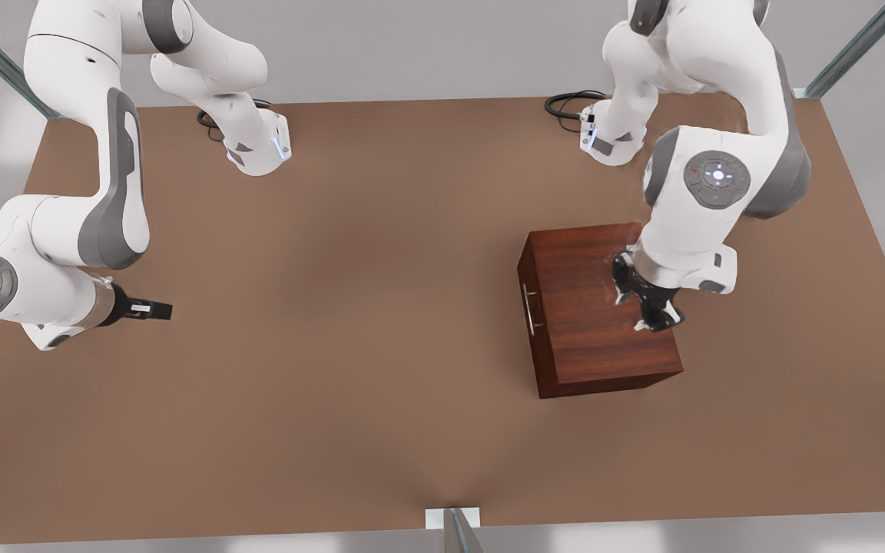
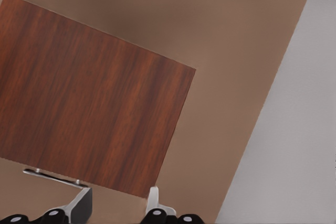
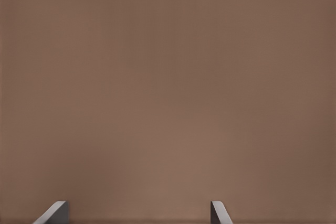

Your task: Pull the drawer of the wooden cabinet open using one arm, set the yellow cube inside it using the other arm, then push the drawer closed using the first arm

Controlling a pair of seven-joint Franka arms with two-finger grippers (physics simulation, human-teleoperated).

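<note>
Claw of the left arm, black and two-fingered, hangs released above the flat top of the boxy dark reddish-brown wooden cabinet; its wrist view shows both fingertips spread just beside the slim silver bar handle. Across the plain brown counter, well apart at the front view's left, the right arm's claw waits, also released, over bare surface. No yellow cube can be found. By my judgement the drawer is shut and the job is done: next the left claw need only withdraw from the cabinet, leaving the drawer shut.
</note>
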